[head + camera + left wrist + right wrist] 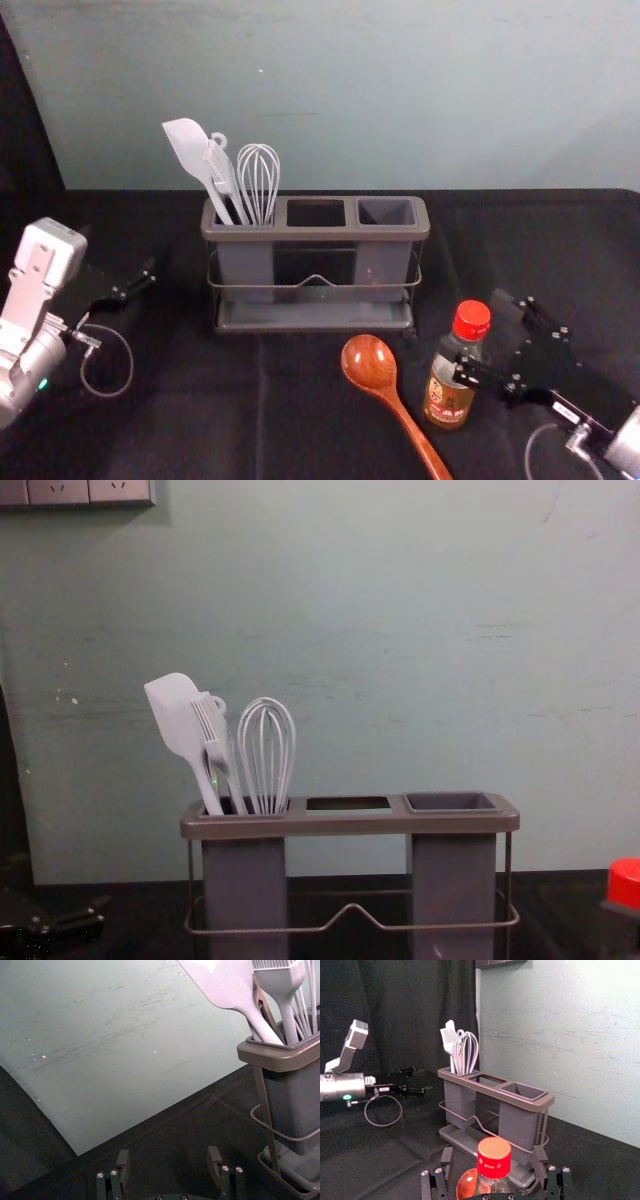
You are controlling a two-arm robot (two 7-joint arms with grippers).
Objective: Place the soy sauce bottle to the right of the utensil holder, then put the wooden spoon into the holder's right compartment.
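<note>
One soy sauce bottle (450, 385), red-capped and upright, we list on the black-covered counter (180, 430), nearer than the utensil holder (315, 236) and just beyond the line of its right end. One right end effector (479, 330), reaching in from the right: we record its two fingers spread, one to either side of the bottle; whether either touches it, we cannot tell. One wooden spoon (370, 362), lying on the near side of the holder and to the left of the bottle, bowl toward the far side, handle slanting near and right. One holder, grey, with three openings in a row; its left compartment we find stocked with a pale spatula (190, 150), a brush (222, 172) and a whisk (259, 180), all standing with heads up. One left end effector (118, 250), parked to the left of the holder and apart from it, its fingers spread.
</note>
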